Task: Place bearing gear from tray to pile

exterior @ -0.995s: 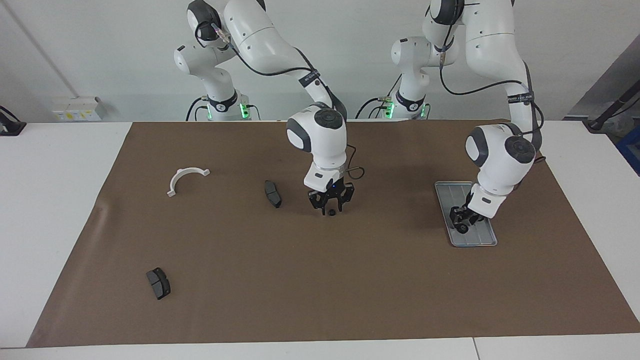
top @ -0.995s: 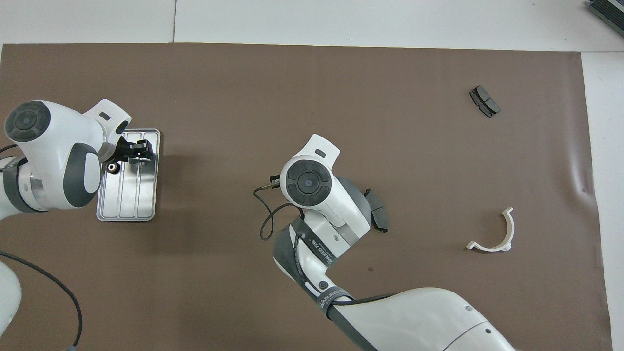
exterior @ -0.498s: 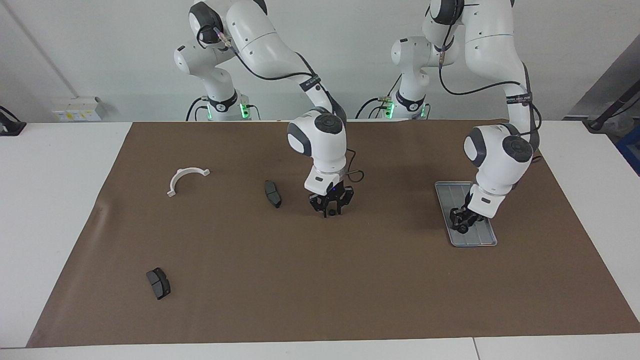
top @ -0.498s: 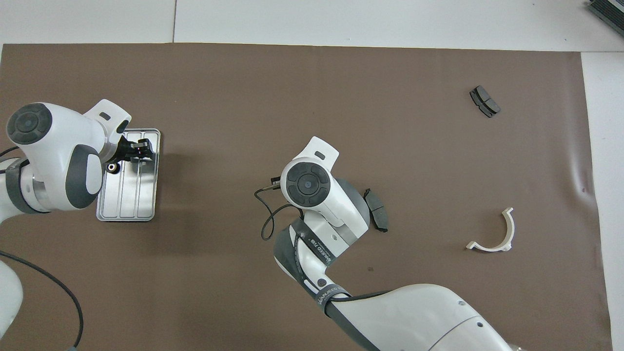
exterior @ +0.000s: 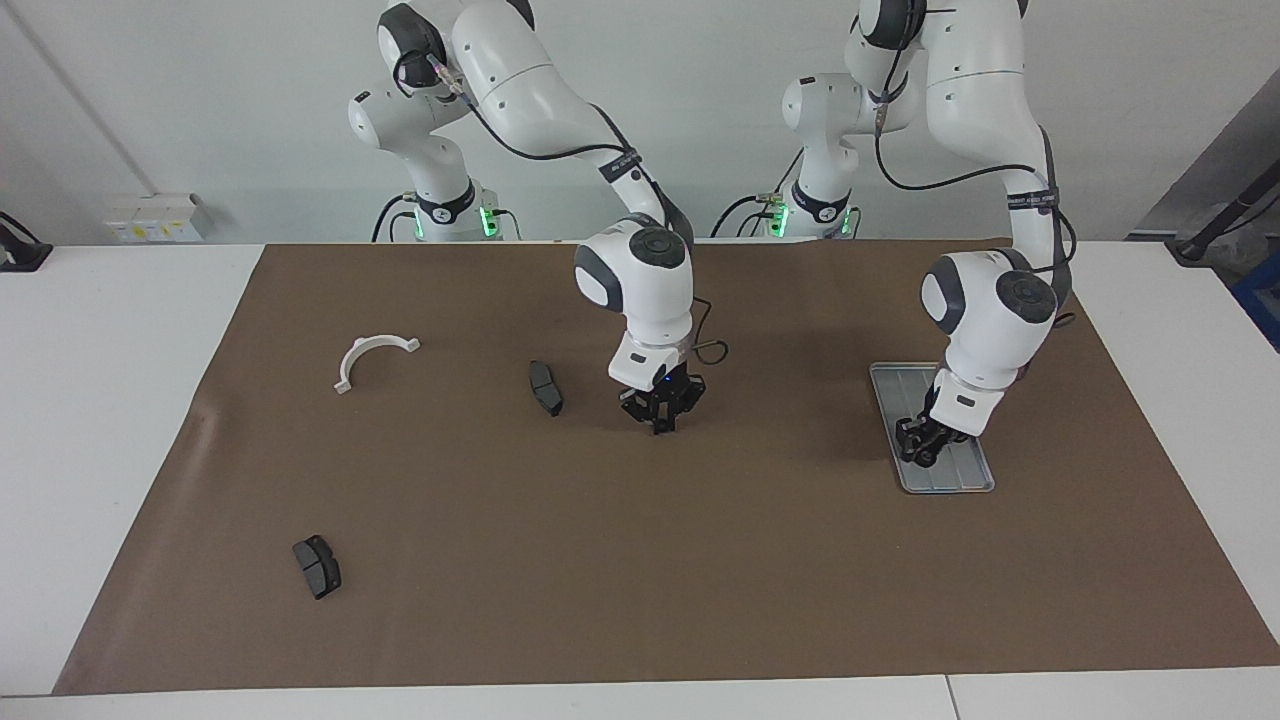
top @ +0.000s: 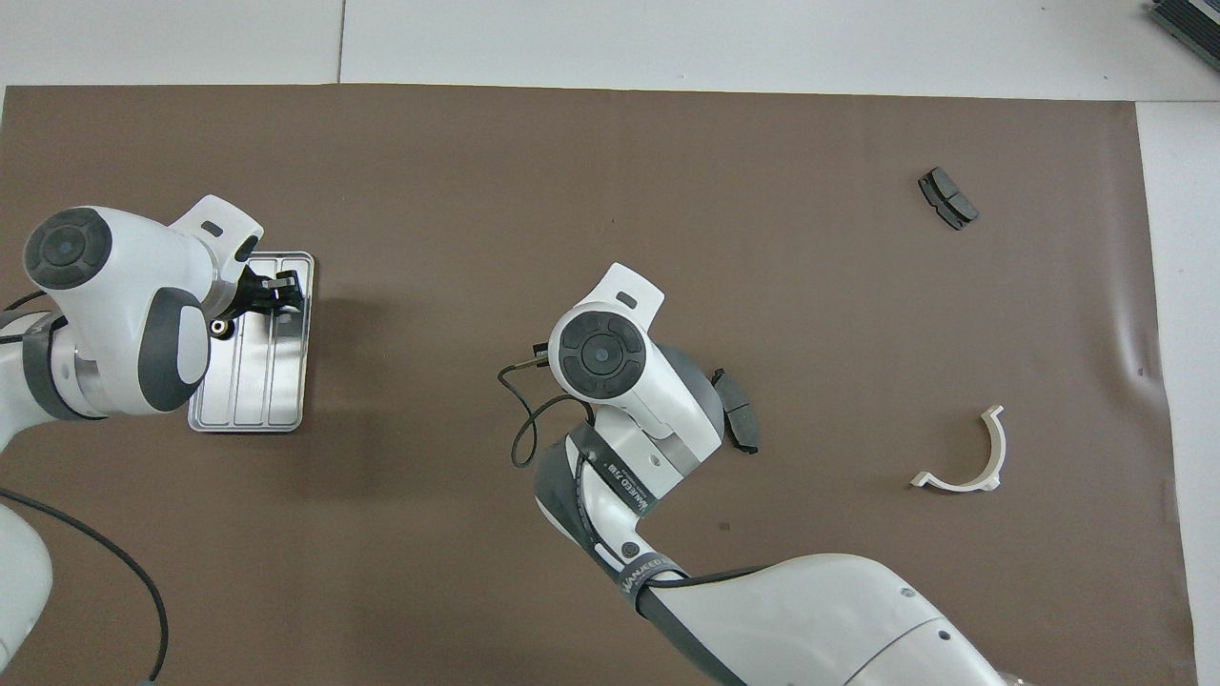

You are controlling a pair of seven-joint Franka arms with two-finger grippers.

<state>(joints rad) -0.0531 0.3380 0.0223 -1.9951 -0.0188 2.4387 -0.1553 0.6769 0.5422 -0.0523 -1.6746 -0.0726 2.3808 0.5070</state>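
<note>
The right claw [exterior: 661,424] is closed, tips down at the brown mat [exterior: 640,560] mid-tabletop, beside a brake pad [exterior: 545,387]. The left claw [exterior: 920,448] sits low in the tray [exterior: 975,478]; its grip cannot be told. A bearing gear [top: 220,328] lies in the tray.

A brown mat [exterior: 640,600] covers most of the white table [exterior: 100,400]. In the facing view, a small white box [exterior: 155,218] sits at the mat's ten o'clock.
</note>
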